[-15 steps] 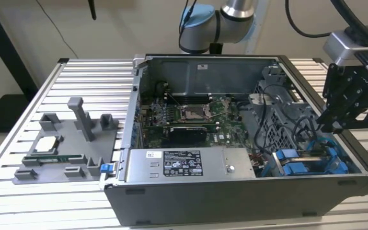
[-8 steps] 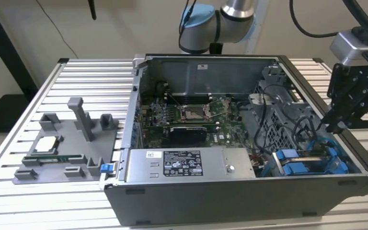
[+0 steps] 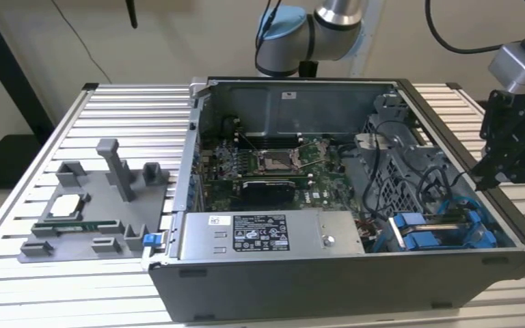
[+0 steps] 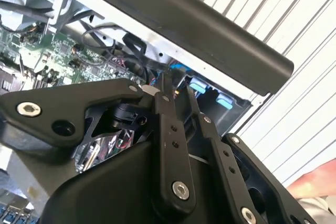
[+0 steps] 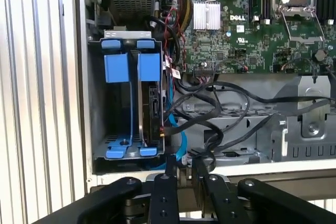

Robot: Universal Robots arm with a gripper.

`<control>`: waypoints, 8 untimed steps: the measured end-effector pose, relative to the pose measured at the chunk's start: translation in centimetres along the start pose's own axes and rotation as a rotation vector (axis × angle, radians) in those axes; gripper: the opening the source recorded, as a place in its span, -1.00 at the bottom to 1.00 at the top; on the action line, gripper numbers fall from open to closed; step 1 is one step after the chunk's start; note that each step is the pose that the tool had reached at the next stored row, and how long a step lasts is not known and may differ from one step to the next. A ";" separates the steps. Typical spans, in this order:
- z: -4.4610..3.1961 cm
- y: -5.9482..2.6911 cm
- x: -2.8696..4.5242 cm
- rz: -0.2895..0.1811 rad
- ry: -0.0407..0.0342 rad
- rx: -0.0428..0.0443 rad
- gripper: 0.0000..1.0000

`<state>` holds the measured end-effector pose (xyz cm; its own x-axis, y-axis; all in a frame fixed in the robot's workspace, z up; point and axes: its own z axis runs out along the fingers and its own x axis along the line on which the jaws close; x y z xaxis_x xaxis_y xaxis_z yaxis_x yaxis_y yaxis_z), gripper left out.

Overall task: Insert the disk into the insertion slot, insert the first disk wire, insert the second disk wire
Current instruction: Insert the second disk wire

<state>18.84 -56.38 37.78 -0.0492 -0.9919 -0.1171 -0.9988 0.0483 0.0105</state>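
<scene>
Now tool [image 5: 184,161] near insertion slot [image 5: 94,108] (blue fittings [image 5: 116,67]), white-labelled box [image 3: 272,236] beside.

A rectangular grey sheet-metal insertion slot [image 5: 93,103] with bright blue plastic fittings sits in a corner of the open grey computer case [image 3: 335,294], against its side wall. The flat disk [image 5: 153,111], clipped in a bright blue plastic carrier frame, stands on edge inside the slot, in the half farther from that wall, its dark narrow edge showing.

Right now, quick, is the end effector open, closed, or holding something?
End effector: open; it hangs close to the insertion slot.
</scene>
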 end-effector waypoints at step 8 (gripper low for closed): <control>0.41 -0.74 0.17 0.000 0.0001 0.0000 1.00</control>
<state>19.57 -56.53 37.35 -0.0493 -0.9919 -0.1170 -0.9988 0.0485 0.0105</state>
